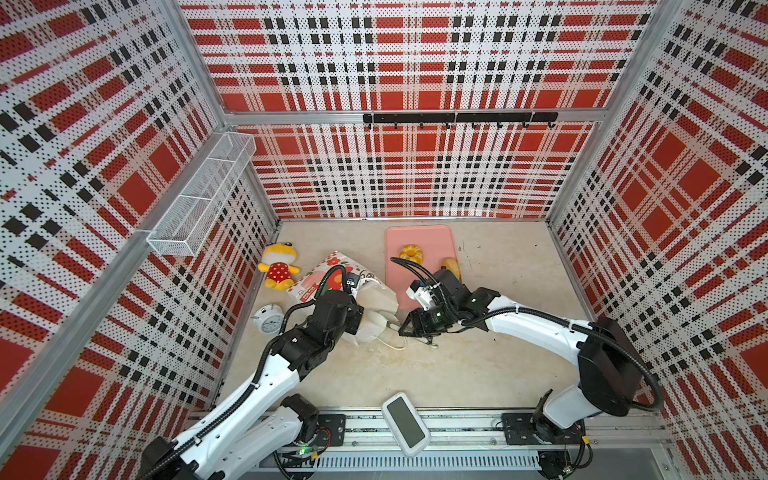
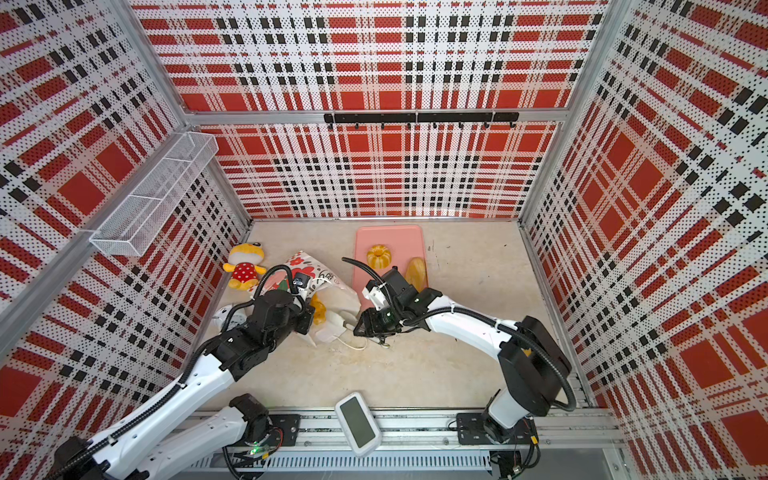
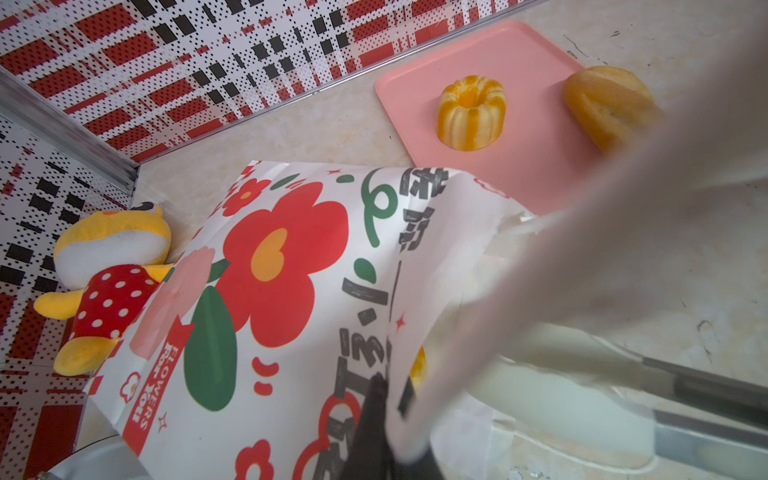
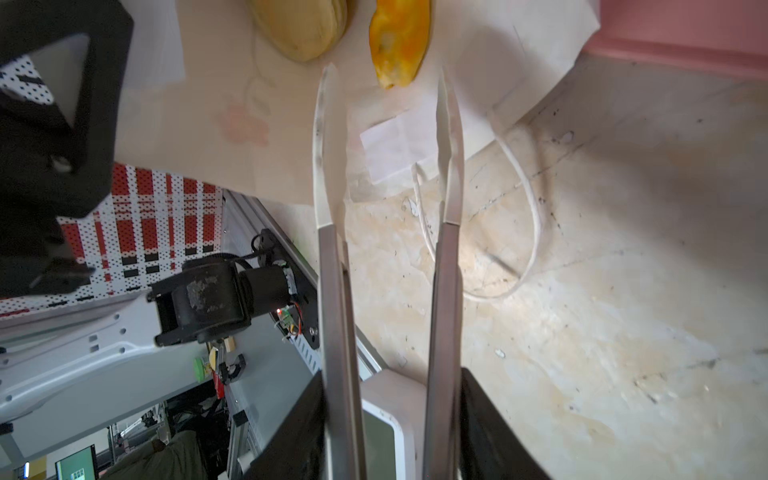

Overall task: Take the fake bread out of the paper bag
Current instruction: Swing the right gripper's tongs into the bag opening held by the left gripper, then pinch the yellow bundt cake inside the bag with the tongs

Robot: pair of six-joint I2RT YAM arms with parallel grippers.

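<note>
Bread shows in two places. A ring cake (image 1: 411,252) and a long loaf (image 1: 452,266) of the fake bread lie apart on the pink tray (image 1: 432,237) by the back edge of the tabletop (image 1: 498,353). The right arm partly covers the loaf in both top views. The paper bag (image 1: 316,280) lies on its side left of the tabletop's middle, between the tray and the plush toy (image 1: 277,266) in the back left corner. In a top view a golden piece (image 2: 318,309) shows inside the bag's mouth. The right wrist view shows two pieces there, a pale one (image 4: 303,25) and an orange one (image 4: 399,41). The left wrist view shows the left gripper (image 3: 388,399), its fingers pressed together on the mouth's upper paper edge. The right gripper (image 1: 417,324) clamps tongs (image 4: 332,270). Their tips stand spread with nothing between them, just short of the orange piece, and the cord handle (image 4: 532,199) lies on the tabletop beside them.
</note>
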